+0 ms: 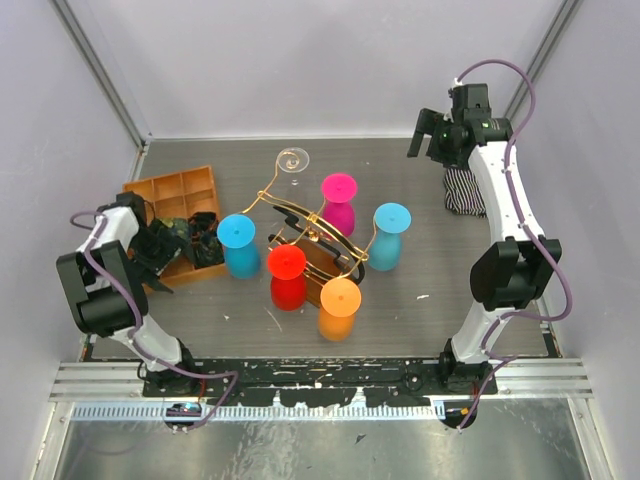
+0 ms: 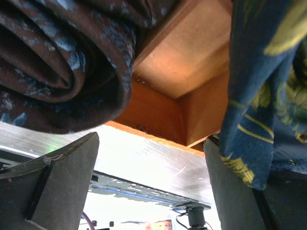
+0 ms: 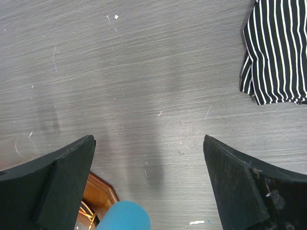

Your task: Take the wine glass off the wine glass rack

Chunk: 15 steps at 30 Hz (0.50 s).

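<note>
At the middle of the grey bench [image 1: 450, 270] stands the wine glass rack [image 1: 318, 243], with coloured glasses [image 1: 286, 262] crowding its near and side arms. The clear wine glass [image 1: 293, 160] is at its far end, with open bench behind it up to the back wall. The right claw [image 3: 148, 139] hovers wide open and empty over bare surface at the far right. A striped cloth [image 3: 276, 52] lies just beside it, and the light-blue glass [image 1: 391, 218] stands between it and the rack. The left claw [image 2: 151, 140], fingers apart and gripping nothing, sits low in the orange compartment tray [image 1: 175, 190] among rolled cloths [image 2: 62, 62], near the left wall.
</note>
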Tool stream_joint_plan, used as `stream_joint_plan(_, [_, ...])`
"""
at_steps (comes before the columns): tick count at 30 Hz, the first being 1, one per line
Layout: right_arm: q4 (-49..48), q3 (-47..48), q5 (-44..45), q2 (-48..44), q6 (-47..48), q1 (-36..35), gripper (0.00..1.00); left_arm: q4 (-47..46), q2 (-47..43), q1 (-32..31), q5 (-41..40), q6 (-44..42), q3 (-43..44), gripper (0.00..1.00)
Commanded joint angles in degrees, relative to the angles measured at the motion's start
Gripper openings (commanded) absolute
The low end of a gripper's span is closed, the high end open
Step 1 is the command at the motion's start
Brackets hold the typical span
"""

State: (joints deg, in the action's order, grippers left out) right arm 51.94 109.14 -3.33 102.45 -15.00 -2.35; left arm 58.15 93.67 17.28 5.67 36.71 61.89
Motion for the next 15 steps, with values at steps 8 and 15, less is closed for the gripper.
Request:
stream_joint_plan(8, [-0.6, -0.2, -0.4, -4.7, 1.7, 0.2, 1.0, 0.0, 8.9, 8.5, -5.1, -1.6, 13.2, 0.98])
stream_joint_plan(15, [-0.6, -0.7, -1.0, -4.7, 1.6, 0.2, 1.0, 1.9, 9.0, 13.7, -7.6, -3.5, 16.9, 0.98])
